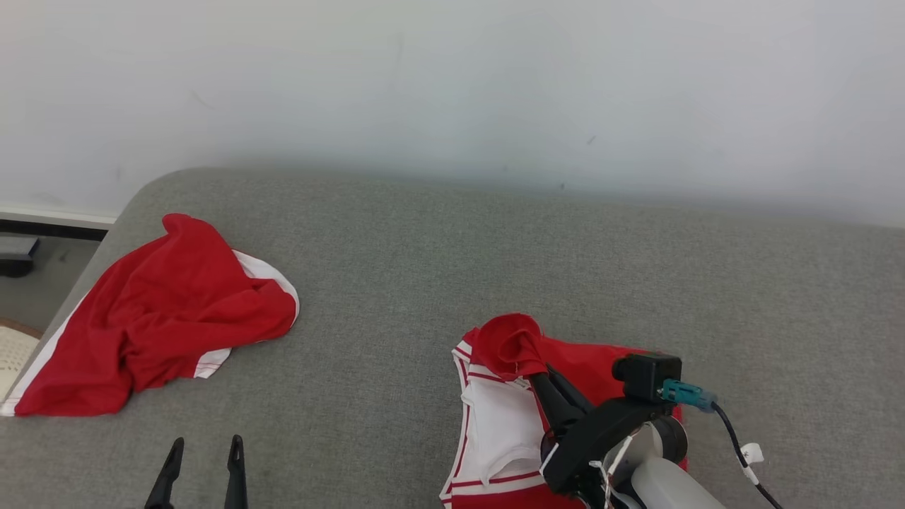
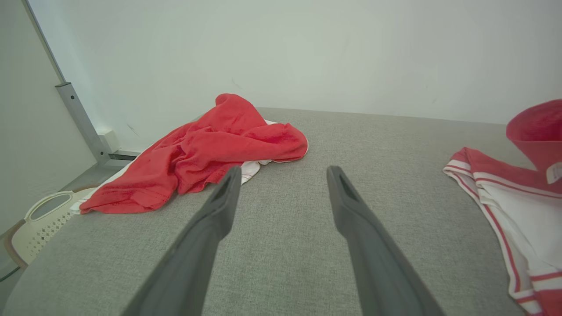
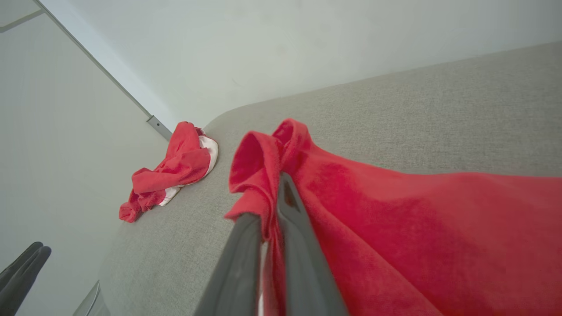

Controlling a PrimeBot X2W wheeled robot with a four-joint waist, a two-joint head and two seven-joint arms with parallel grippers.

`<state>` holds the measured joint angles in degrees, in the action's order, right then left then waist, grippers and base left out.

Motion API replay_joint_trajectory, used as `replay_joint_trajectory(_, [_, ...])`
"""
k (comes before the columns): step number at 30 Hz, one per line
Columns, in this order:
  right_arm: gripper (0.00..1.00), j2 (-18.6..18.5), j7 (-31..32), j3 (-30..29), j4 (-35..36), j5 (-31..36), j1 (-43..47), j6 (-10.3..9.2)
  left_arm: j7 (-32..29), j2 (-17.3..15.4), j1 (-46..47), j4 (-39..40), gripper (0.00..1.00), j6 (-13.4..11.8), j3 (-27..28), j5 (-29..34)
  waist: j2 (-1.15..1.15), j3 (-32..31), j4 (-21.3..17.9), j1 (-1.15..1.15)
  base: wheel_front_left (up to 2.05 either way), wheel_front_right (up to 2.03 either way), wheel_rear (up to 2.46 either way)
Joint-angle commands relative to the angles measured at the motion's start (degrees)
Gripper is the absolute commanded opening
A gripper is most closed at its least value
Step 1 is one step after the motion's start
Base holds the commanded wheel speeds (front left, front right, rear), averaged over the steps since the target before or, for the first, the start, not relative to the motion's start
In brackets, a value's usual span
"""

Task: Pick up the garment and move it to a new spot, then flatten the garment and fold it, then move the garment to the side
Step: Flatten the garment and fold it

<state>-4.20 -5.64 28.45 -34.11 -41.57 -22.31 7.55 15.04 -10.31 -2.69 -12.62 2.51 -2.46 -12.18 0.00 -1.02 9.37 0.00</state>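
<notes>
Pinching: the right gripper (image 1: 548, 378) is clamping its two fingers onto a bunched red fold of the garment (image 1: 503, 424), with the jaws almost together and cloth between them.
Garment position: it is lying on the grey cushion (image 1: 438, 254) beneath and around the right fingers, and the gripped fold is rising just past their tips.
Edges: the cushion's far edge is meeting the white wall (image 1: 452, 85) well beyond both sets of fingertips. Its rounded corner is curving away well ahead and slightly to the left of the left fingers.
Open room: bare grey fabric is stretching between the two grippers and ahead of the right one, all the way to the wall.
Left gripper (image 1: 206, 444): it is hovering with its fingers spread wide, holding nothing, and the tips are pointing over bare cushion.
Second red garment (image 1: 162, 318): it is lying crumpled ahead and left of the left fingers, by the cushion's left edge, well apart from the held one.
Pale perforated object (image 2: 39, 219): it is sitting off the cushion, lower and left of the left fingers, and the frame is cutting part of it off.
Hidden: the right arm is covering the garment's right part in the head view, and the frame is cropping its near end. Which part of the garment the fingers are gripping cannot be told.
Look: it is showing red cloth with a white panel and red-and-white striped trim along one edge, and it is rumpled rather than flat.
</notes>
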Motion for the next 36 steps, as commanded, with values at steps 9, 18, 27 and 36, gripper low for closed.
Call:
replay_joint_trajectory(9, [0.03,1.4,-1.8,3.2,-7.7,-0.3,-2.2,-0.14,0.1,1.0,3.0,-1.8,1.0,1.0,-1.1,0.8,0.0,1.1,2.7,0.0,0.0,0.0,0.0])
replay_joint_trajectory(18, [1.0,1.3,-5.1,5.2,-5.4,-7.0,-4.3,-0.14,0.1,1.2,1.9,-2.4,1.0,1.0,0.6,0.5,0.0,0.9,0.8,0.0,0.0,0.0,0.0])
replay_joint_trajectory(27, [1.0,-6.8,-8.2,-2.3,1.0,-4.2,-2.1,-0.14,0.1,1.6,0.9,-1.8,1.0,1.4,2.3,0.7,0.0,0.0,-0.6,0.0,0.0,0.0,0.0])
replay_joint_trajectory(36, [1.0,-10.7,-9.4,-14.7,0.6,6.5,5.2,-0.14,0.1,1.9,-0.1,-0.4,1.0,0.8,3.1,1.5,0.0,-0.2,-1.1,0.0,0.0,0.0,0.0])
